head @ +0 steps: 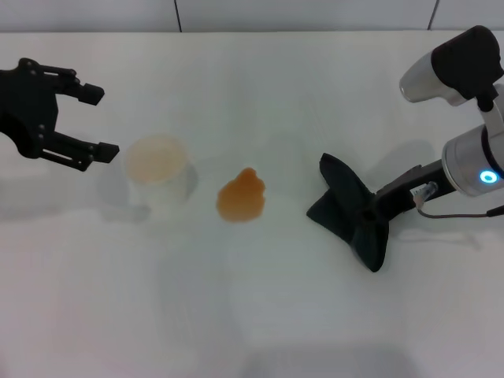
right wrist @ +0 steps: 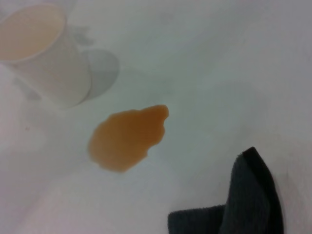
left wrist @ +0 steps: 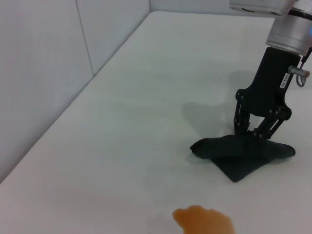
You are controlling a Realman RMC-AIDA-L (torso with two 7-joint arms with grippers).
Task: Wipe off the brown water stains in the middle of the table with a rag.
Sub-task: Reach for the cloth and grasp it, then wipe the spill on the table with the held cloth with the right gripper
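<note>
The brown water stain (head: 242,197) is an orange-brown blotch in the middle of the white table (head: 260,315). It also shows in the right wrist view (right wrist: 127,138) and at the edge of the left wrist view (left wrist: 204,222). The dark rag (head: 346,206) lies on the table to the right of the stain, apart from it. My right gripper (head: 372,211) is closing on the rag's middle, as the left wrist view (left wrist: 256,135) shows, with the rag (left wrist: 243,155) resting on the table. My left gripper (head: 102,120) is open and empty at the far left.
A translucent white cup (head: 157,168) with a brownish inside stands upright left of the stain, between it and the left gripper. It also shows in the right wrist view (right wrist: 36,48). A wall runs along the table's far edge.
</note>
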